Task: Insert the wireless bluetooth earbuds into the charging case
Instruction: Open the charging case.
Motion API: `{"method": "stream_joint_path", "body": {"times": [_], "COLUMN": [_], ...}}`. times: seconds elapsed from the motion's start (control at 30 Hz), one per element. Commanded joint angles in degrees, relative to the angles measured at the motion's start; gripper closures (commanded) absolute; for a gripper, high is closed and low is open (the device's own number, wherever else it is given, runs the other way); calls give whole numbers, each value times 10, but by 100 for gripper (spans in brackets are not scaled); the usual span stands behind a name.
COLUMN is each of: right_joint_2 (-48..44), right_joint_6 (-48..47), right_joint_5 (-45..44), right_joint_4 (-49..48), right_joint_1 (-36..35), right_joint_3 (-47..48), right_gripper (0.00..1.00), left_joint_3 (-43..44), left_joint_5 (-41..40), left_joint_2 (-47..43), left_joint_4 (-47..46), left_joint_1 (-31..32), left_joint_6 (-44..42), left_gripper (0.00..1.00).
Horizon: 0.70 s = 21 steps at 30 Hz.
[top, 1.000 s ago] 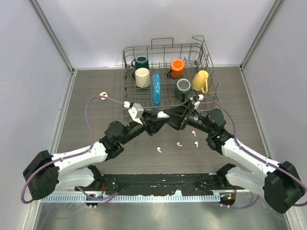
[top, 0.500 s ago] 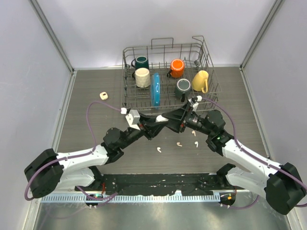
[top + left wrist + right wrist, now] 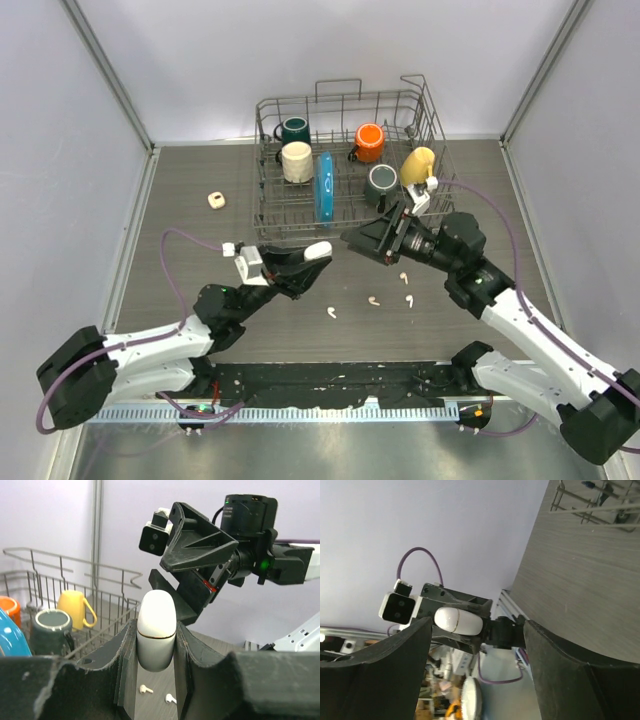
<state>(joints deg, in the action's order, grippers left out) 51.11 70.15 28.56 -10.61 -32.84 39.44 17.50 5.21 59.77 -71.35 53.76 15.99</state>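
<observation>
**Left gripper clamped on case, right gripper open, earbuds loose on table**

Left gripper (image 3: 303, 262) is closed tight on the white charging case (image 3: 317, 250), pinched by its sides between both fingers. From the left wrist view the case (image 3: 156, 630) stands upright, rounded end up, lid seam closed. It is held above the table (image 3: 180, 180), a bit left of centre.

Right gripper (image 3: 362, 238) sits at 3 o'clock from the case, near but apart, facing it. Its jaws are spread wide with nothing between them.

Four white earbuds lie on the table, none in the case. One (image 3: 331, 312) is at 6 o'clock from the case. Two more (image 3: 373, 299) (image 3: 408, 299) are at 4 o'clock. The fourth (image 3: 403, 277) is just beside the right arm's wrist.

Wire dish rack (image 3: 268, 200) is at 12 o'clock, holding mugs (image 3: 297, 160) and an upright blue plate (image 3: 324, 185). A small cream piece (image 3: 214, 200) lies at 10 o'clock, well apart.
</observation>
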Motion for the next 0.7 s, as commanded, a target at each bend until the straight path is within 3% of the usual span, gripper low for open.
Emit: {"method": "stream_joint_path", "body": {"times": [0.0, 0.2, 0.67], "right_joint_2": [-18, -7, 29], "right_joint_6": [-232, -314, -320], "right_joint_5": [-17, 29, -3], "right_joint_4": [208, 255, 229], "right_joint_1": [-4, -18, -86], "right_joint_3": [98, 146, 163], "right_gripper": [21, 21, 22], "left_joint_3": [-3, -4, 16], "left_joint_5": [27, 38, 103], "left_joint_2": [-65, -112, -59], "left_joint_4": [3, 71, 61], "left_joint_1": [-1, -1, -1], "left_joint_6": [-57, -94, -76], "left_gripper": [100, 100, 100]}}
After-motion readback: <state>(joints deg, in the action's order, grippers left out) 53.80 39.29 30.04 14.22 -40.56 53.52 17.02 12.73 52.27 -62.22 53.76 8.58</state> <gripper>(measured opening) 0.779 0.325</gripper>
